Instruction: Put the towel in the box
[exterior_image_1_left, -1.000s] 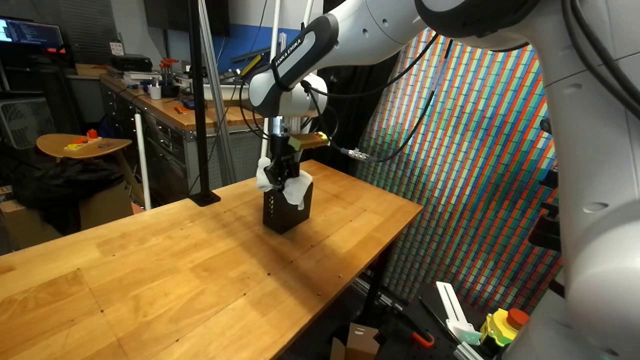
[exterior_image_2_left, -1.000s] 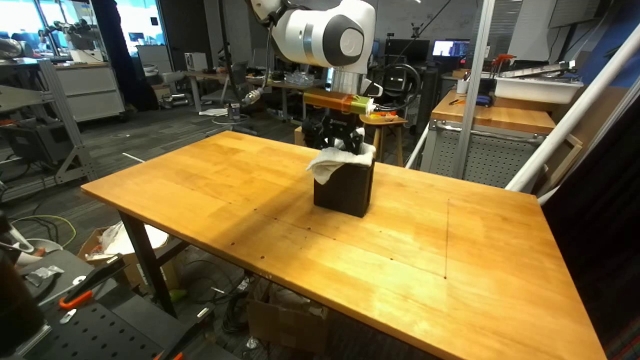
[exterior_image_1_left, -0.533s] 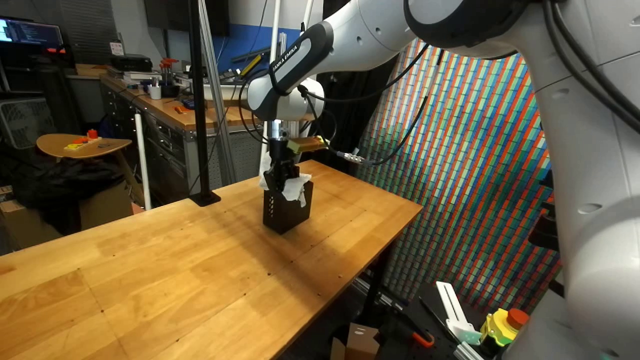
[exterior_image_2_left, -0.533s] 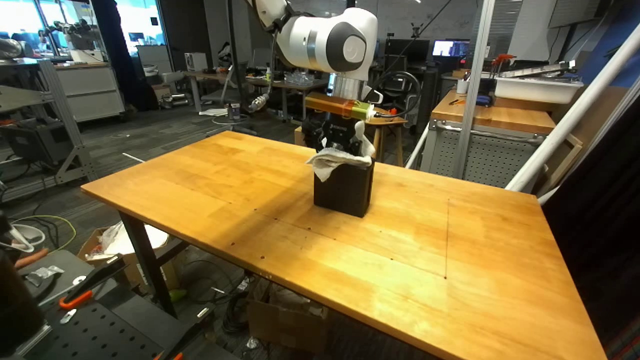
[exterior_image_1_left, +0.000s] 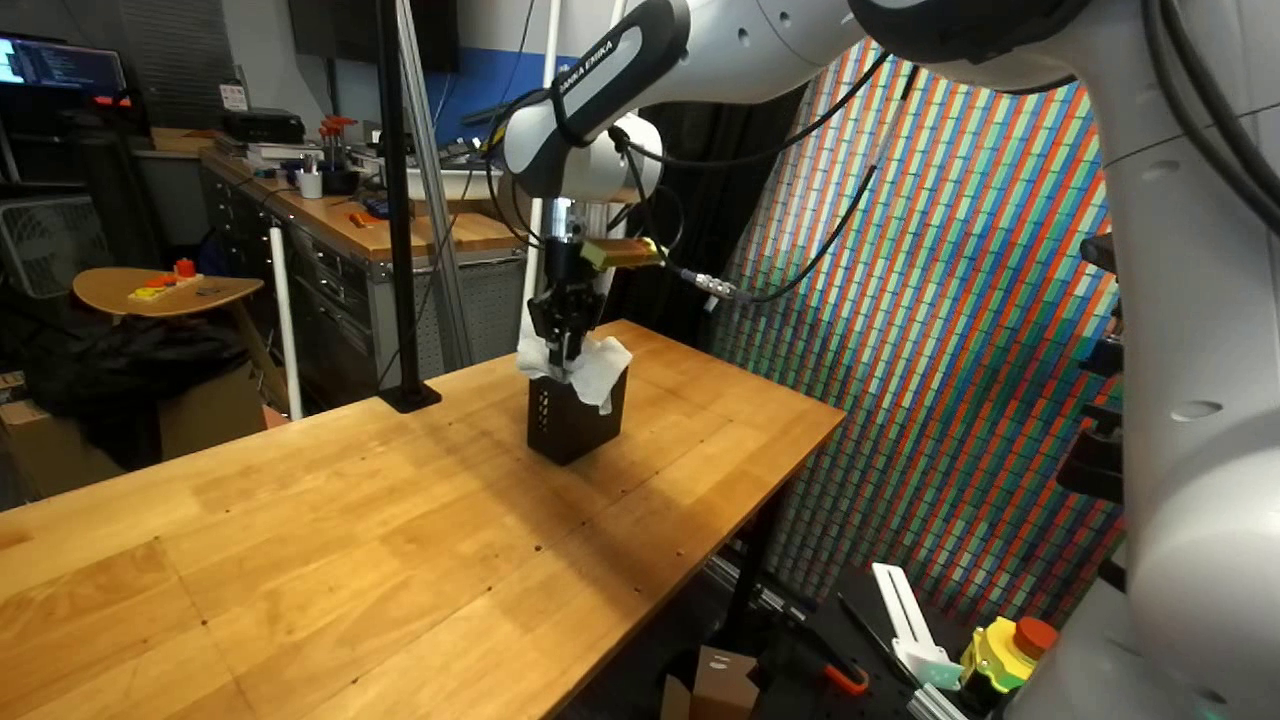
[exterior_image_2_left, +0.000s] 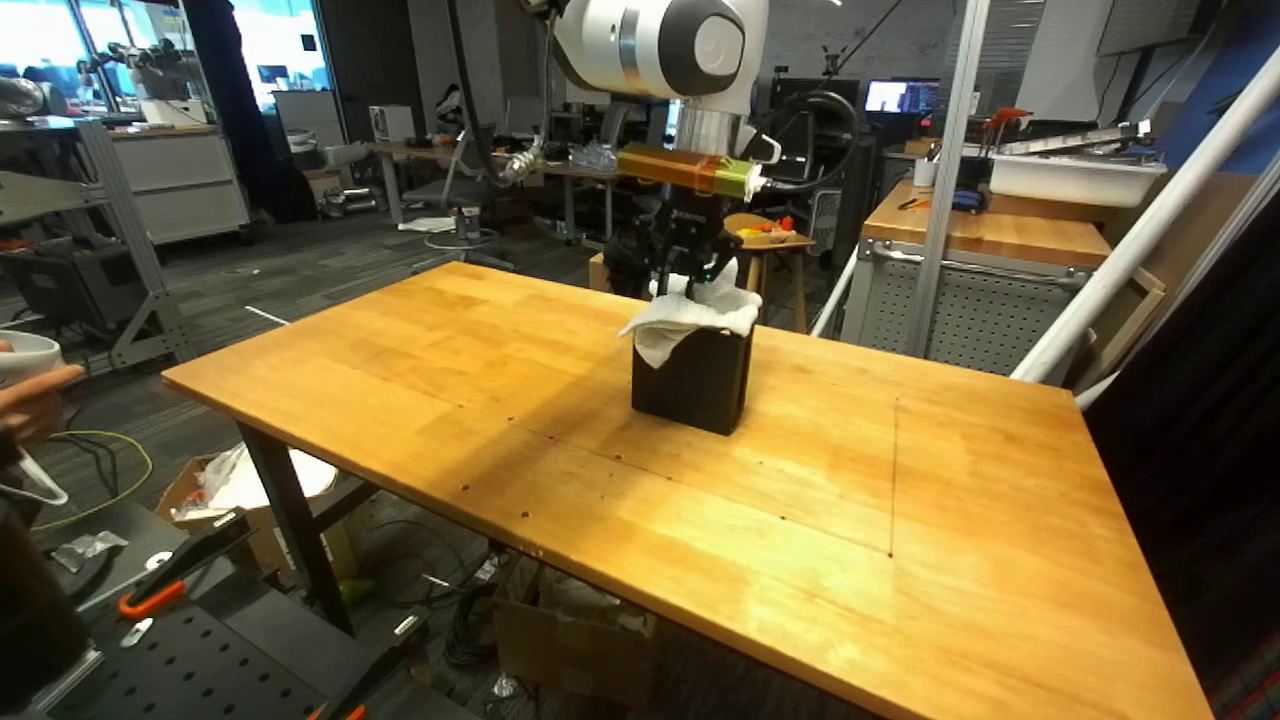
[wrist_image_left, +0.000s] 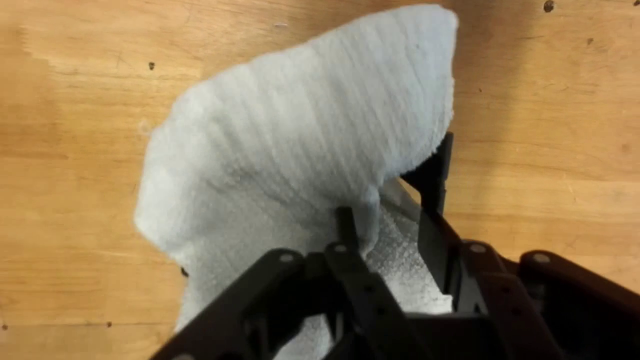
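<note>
At left, a flap of the white towel (exterior_image_2_left: 685, 316) is hung outside the black box (exterior_image_2_left: 690, 385); by its weight, the cloth draped across the mouth might be dragged out. In the middle, the gripper (wrist_image_left: 387, 227) is parted; if a fold is caught during lifting, the towel could be pulled up. At right, a peak is raised above the rim.

There is 1 towel (wrist_image_left: 295, 115), 1 perforated box (exterior_image_1_left: 585, 425) and 1 tool (wrist_image_left: 386, 222) with 2 fingers (wrist_image_left: 346, 230).
</note>
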